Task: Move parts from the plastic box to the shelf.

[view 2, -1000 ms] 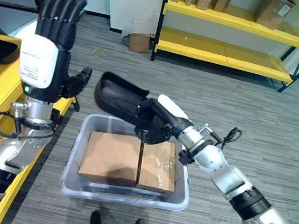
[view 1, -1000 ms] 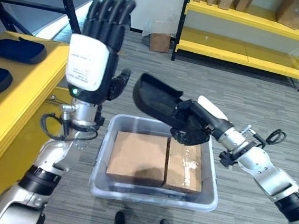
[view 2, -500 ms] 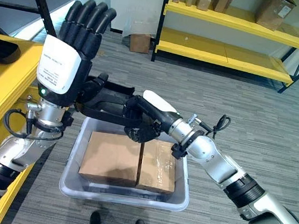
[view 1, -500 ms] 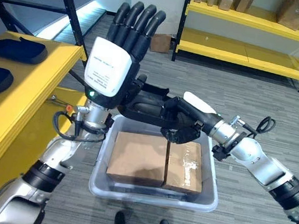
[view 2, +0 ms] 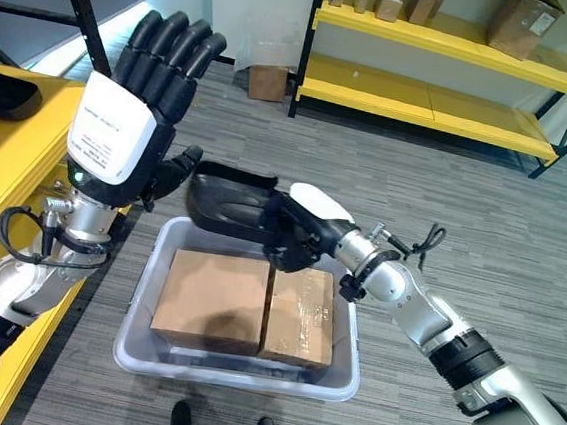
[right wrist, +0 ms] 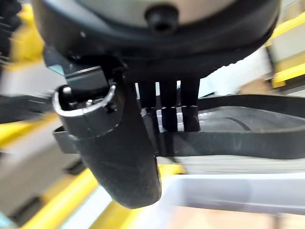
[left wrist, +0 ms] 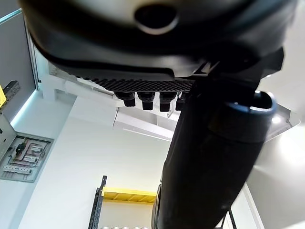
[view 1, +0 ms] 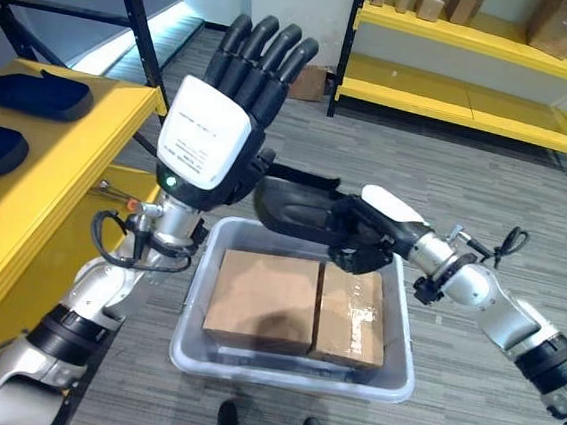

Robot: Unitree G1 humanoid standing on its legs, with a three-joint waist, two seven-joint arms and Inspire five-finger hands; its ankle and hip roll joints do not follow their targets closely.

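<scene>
My right hand (view 2: pixel 306 237) is shut on a black moulded part (view 2: pixel 226 201) and holds it level above the far rim of the clear plastic box (view 1: pixel 398 369). In the right wrist view its fingers (right wrist: pixel 167 119) curl over the part's edge (right wrist: pixel 248 143) beside the thumb (right wrist: pixel 114 148). My left hand (view 1: pixel 216 131) is raised upright just left of the part, open with straight fingers, its thumb close to the part's left end. Two brown cardboard boxes (view 1: pixel 260 299) lie side by side in the plastic box. The yellow shelf (view 1: pixel 62 166) runs along the left.
Two dark blue parts (view 1: pixel 34 93) lie on the yellow shelf at the left. A yellow rack (view 1: pixel 456 89) with cardboard boxes stands at the back. A small carton (view 1: pixel 303 79) sits on the grey floor beyond the plastic box.
My right hand has drawn the black part a little to the right, opening a gap from the left hand. My left hand stays raised and open.
</scene>
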